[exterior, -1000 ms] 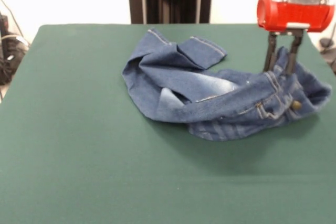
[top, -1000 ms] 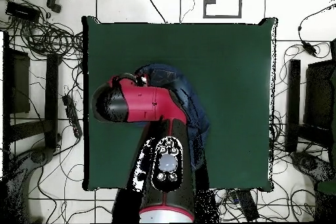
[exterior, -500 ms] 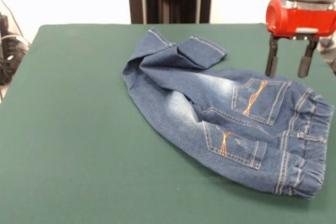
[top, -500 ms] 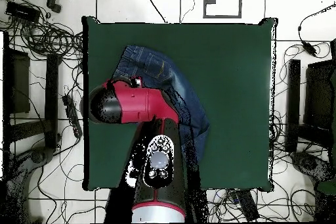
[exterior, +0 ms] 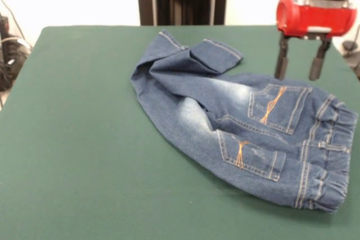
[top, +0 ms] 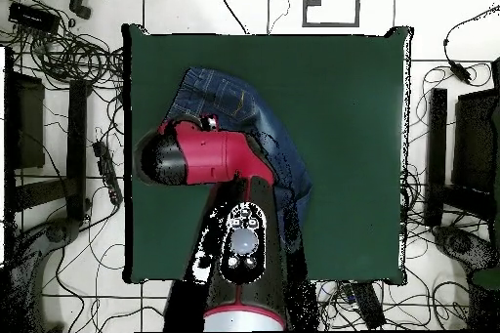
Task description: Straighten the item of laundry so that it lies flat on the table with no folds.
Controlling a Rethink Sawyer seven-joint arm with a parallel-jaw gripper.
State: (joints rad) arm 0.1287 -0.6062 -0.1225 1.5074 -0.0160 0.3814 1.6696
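Item: denim jeans (exterior: 247, 133), on the green desk (exterior: 84, 155), waistband toward its right edge, legs running to the far edge, cuffs folded over.
Gripper (exterior: 298, 63): empty, jaws wide, hovering well above the table by the seat's far side, apart from it.
Your fold lies leftward along the long axis.

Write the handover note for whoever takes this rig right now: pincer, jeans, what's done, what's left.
Pincer: open, empty, hanging above the table just behind the jeans' waist end.
Jeans: on the green table, waist and seat spread out, back pockets up, elastic waistband toward the front view's right edge.
Done: the upper half lies mostly flat.
Left: the legs at the far end are bunched, with one cuff folded back over the other. Probably grip a cuff next and draw the legs out straight.
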